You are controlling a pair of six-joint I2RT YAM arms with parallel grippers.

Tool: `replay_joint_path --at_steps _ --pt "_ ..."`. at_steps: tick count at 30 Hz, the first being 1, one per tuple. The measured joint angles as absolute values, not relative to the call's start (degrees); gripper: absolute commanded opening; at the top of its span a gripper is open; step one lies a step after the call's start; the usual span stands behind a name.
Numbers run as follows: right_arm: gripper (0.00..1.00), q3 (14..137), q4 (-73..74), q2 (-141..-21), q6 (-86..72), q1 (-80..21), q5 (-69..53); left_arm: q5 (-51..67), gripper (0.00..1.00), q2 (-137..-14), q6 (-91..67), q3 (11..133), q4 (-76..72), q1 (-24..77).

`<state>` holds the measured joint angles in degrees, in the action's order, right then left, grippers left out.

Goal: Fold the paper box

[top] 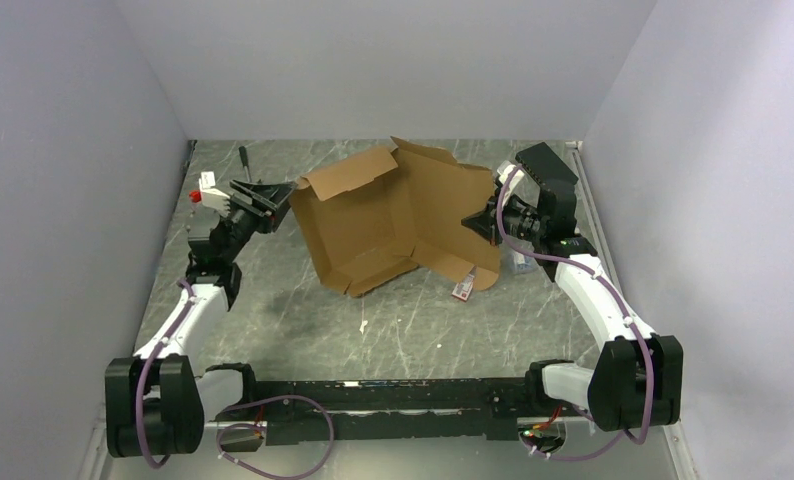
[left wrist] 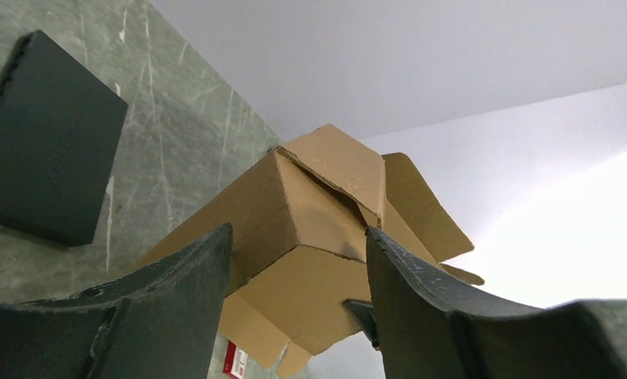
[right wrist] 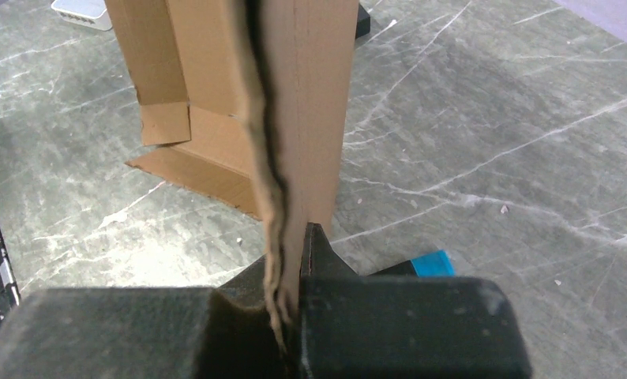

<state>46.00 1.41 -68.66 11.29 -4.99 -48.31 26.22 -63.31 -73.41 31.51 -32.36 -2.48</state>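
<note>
The paper box [top: 393, 215] is brown cardboard, half folded, tilted up off the table at the back middle with its flaps loose. My right gripper [top: 480, 225] is shut on the box's right panel; in the right wrist view the cardboard edge [right wrist: 294, 103] runs down between the closed fingers of that gripper [right wrist: 292, 272]. My left gripper [top: 279, 197] is open just left of the box's left corner, not gripping it. In the left wrist view the box [left wrist: 318, 205] stands ahead, between the spread fingers [left wrist: 192, 292] of the left gripper [left wrist: 298, 233].
A flat black box [left wrist: 46, 142] lies on the table at the back right. A small red and white pack [top: 463, 290] lies under the box's front right edge. A blue-tipped item [right wrist: 429, 263] lies by my right gripper. Walls close in on three sides.
</note>
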Motion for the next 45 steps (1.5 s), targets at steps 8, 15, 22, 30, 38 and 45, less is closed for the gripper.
replay_joint_path --at_steps 8,15,22,30,38,45 --pt "0.00 46.00 1.43 -68.75 11.29 -5.37 -48.23 25.15 0.69 -63.64 -74.41 31.53 -34.35 1.54" --pt "0.00 46.00 1.19 -69.17 11.31 -5.52 -47.99 22.74 0.68 -63.64 -74.89 31.48 -37.32 3.68" --pt "0.00 46.00 1.19 -69.19 11.29 -5.58 -47.99 20.99 0.64 -63.59 -74.61 31.83 -34.85 4.27" --pt "0.00 46.00 1.17 -69.19 11.29 -5.67 -47.99 20.40 0.54 -63.61 -71.20 36.64 -26.98 4.38" --pt "0.00 46.00 1.19 -69.19 11.25 -5.69 -47.99 19.64 0.45 -63.61 -68.14 39.20 -21.52 4.43" --pt "0.00 46.00 1.19 -69.19 10.94 -5.74 -47.99 19.42 0.40 -63.61 -63.96 43.07 -14.39 4.67"
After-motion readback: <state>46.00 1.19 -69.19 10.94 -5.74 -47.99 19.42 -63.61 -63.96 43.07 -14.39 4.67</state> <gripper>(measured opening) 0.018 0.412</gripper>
